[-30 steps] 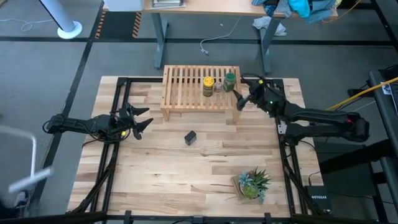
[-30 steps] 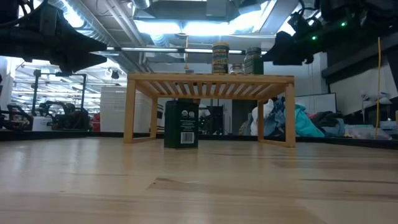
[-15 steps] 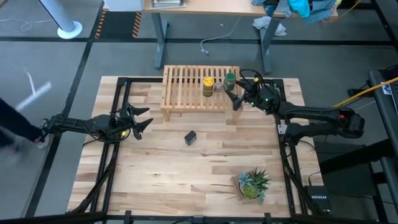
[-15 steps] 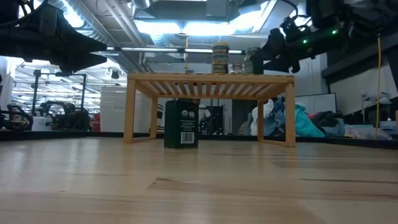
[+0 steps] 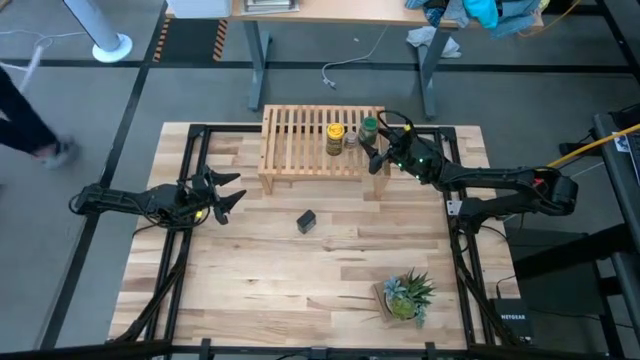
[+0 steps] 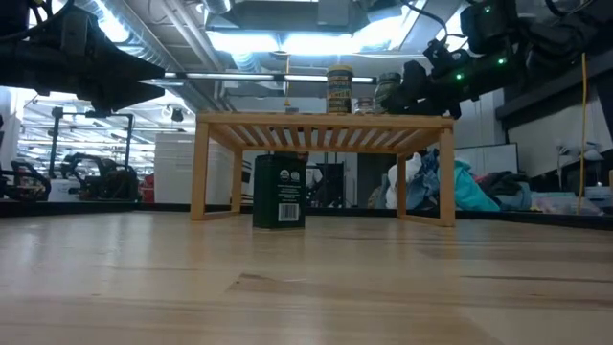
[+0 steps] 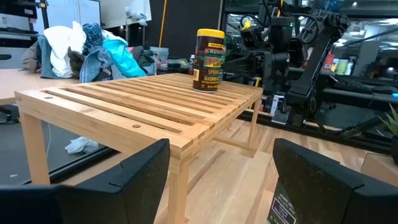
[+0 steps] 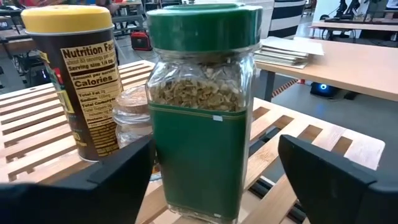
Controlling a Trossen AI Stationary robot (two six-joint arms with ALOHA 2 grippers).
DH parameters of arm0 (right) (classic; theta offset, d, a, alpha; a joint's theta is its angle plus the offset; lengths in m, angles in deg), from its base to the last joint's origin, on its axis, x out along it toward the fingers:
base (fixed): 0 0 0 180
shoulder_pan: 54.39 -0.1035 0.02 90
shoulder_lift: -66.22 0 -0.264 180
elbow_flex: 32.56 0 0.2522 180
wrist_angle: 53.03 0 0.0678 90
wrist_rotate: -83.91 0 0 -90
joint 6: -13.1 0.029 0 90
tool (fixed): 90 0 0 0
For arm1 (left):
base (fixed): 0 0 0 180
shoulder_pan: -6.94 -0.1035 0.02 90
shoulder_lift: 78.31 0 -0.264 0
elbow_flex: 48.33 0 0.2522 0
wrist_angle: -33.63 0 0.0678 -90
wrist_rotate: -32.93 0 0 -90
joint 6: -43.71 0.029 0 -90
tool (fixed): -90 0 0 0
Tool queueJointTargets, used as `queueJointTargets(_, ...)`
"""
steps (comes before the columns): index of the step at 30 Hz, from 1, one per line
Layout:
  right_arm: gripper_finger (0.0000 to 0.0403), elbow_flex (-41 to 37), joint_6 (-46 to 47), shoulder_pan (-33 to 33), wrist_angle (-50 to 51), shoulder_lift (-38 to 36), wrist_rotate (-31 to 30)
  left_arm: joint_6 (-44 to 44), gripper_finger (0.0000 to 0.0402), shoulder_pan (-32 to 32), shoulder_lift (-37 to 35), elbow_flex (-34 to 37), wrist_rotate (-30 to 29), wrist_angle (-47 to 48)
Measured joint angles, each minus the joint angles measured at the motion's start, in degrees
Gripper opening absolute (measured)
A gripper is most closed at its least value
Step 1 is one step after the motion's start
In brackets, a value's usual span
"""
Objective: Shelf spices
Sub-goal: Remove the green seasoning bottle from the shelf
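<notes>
I have the right gripper [image 5: 378, 150] up at the shelf's [image 5: 300, 140] right end, fingers spread apart on either side of the green-lidded jar [image 8: 202, 106], which stands upright on the slats. Nothing is clamped; the jar sits between the fingers with daylight only on the right finger's side. I read this as either the start of a grip or a nudge to straighten the jar. The next move calls for a gentle squeeze without tipping it.

Seen from overhead, the jars cluster at about 1 o'clock of the tabletop [image 5: 330, 270]. The yellow-lidded jar [image 5: 335, 138] stands just beside the green one toward 9 o'clock, and the tiny clear jar [image 8: 132, 127] is wedged between them, so any sideways push could knock its neighbours.

The black tin [image 5: 306, 221] is not yet shelved: it stands on the tabletop near the centre, in front of the shelf. My left gripper [image 5: 222, 192] waits at 9 o'clock, fingers apart and empty, nearest that tin. A potted plant [image 5: 405, 295] sits at 5 o'clock, well apart from everything.
</notes>
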Motion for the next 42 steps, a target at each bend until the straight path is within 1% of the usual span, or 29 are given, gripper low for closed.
queueJointTargets(3, 0.0300, 0.00, 0.00, 0.00, 0.01, 0.00, 0.05, -0.02, 0.0279, 0.00, 0.00, 0.01, -0.02, 0.02)
queueJointTargets(9, 0.0219, 0.00, -0.11, -0.02, 0.03, 0.00, 0.03, -0.02, 0.0279, 0.00, 0.00, 0.00, 0.00, 0.02)
queueJointTargets(11, 0.0202, 0.00, -0.27, -0.02, 0.09, 0.00, 0.03, -0.02, 0.0279, 0.00, 0.00, 0.01, 0.00, 0.02)
queueJointTargets(16, 0.0202, 0.00, -0.44, -0.02, 0.58, -0.07, 1.33, -0.02, 0.0279, 0.00, 0.00, 0.00, -0.01, 0.02)
queueJointTargets(21, 0.0228, 0.02, -0.42, -0.02, 0.67, -0.07, 1.54, -0.02, 0.0279, 0.00, 0.00, 0.01, -0.02, 0.04)
queueJointTargets(23, 0.0225, 0.02, -0.42, -0.02, 0.69, -0.07, 1.56, -0.02, 0.0279, 0.00, 0.00, 0.00, 0.00, 0.04)
queueJointTargets(27, 0.0202, 0.02, -0.49, -0.02, 0.74, -0.07, 1.56, -0.03, 0.0279, 0.00, 0.00, 0.00, -0.01, 0.04)
queueJointTargets(31, 0.0202, 0.00, -0.59, -0.02, 1.32, -0.76, 1.62, -0.02, 0.0279, 0.00, 0.00, 0.00, -0.02, 0.04)
queueJointTargets(36, 0.0202, -0.07, -0.62, -0.02, 3.37, -4.06, 1.81, -0.02, 0.0279, 0.00, 0.02, 0.00, -0.02, 0.04)
queueJointTargets(42, 0.0202, -0.07, -0.59, -0.07, 11.04, -10.41, 1.78, -0.04, 0.0279, 0.00, 0.02, 0.00, -0.02, 0.04)
